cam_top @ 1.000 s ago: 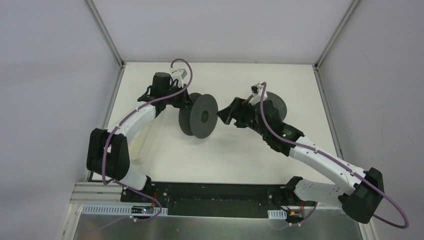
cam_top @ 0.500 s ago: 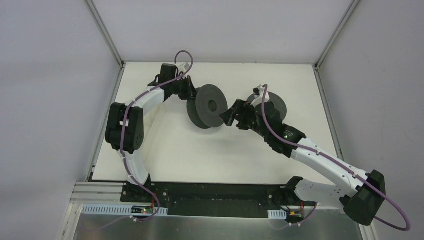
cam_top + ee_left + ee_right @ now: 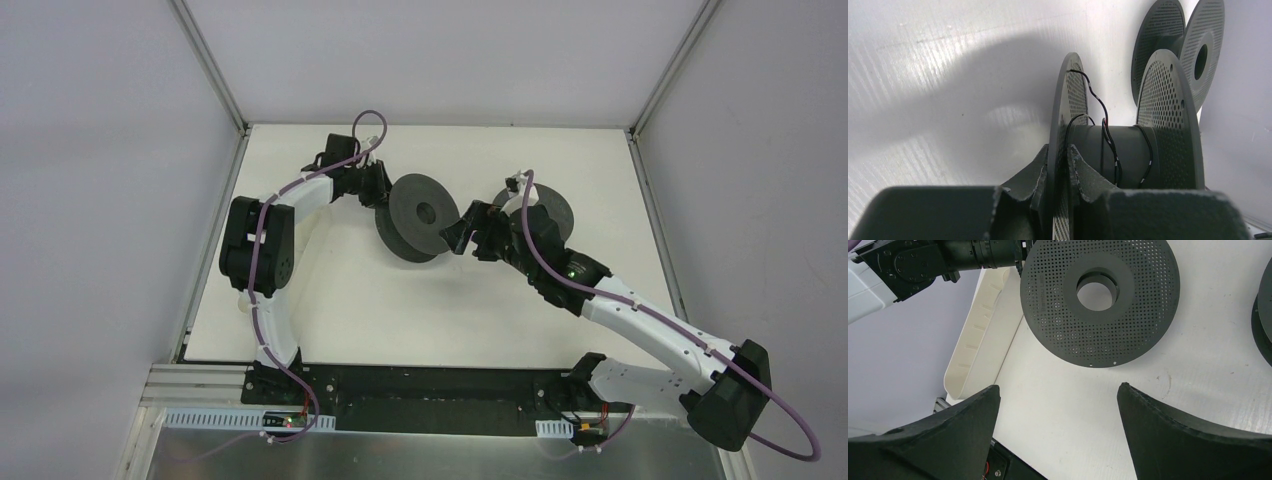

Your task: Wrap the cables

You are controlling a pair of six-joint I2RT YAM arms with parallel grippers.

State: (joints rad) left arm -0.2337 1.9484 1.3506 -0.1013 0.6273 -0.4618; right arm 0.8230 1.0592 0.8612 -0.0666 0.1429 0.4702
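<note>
Centre of the table (image 3: 330, 300): a spool (image 3: 415, 215) tilted, flange pinched by left gripper (image 3: 1060, 165); right gripper (image 3: 1058, 395) gapes wide, empty. Thin cables (image 3: 1106, 132), 2-3 slack turns on hub: prob. light, springy, snag-prone; grab loose strand nr flange.

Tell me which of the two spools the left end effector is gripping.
The middle spool, the one with thin cable on its hub: the left end effector pinches its perforated flange. The other spool stands free beside the right arm.
</note>
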